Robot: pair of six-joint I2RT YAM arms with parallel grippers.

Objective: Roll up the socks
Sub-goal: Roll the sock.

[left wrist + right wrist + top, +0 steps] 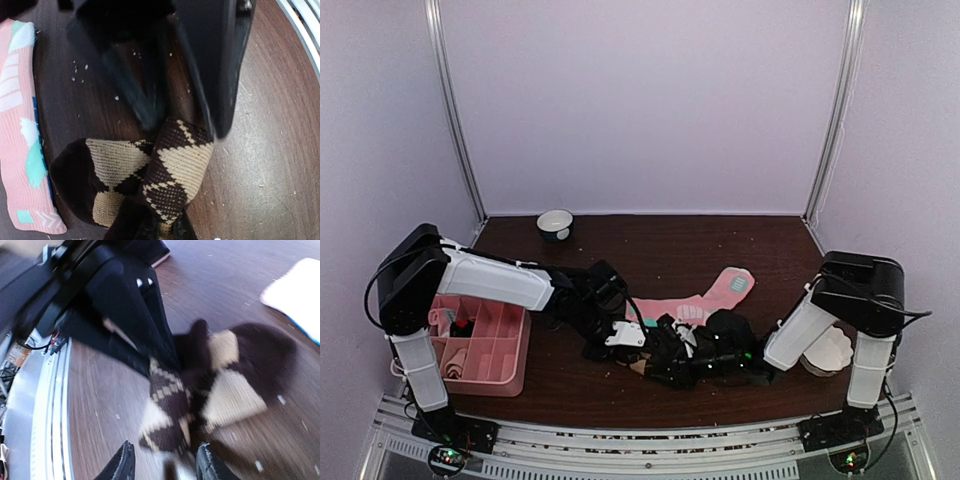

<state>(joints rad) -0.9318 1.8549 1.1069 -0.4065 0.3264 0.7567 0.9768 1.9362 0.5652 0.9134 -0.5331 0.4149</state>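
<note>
Two left fingers (145, 100); one argyle sock (175, 170)

White-link arms (495, 282), blk joints, cables; blk L hand (183, 127), R hand (167, 462).

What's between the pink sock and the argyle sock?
Only bare table with pale crumbs, shown in the left wrist view, between the pink sock and the argyle sock.

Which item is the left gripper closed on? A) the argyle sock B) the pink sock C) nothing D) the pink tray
A: in the left wrist view the left gripper pinches a raised fold of the argyle sock; the pink sock lies flat beside it.
</note>
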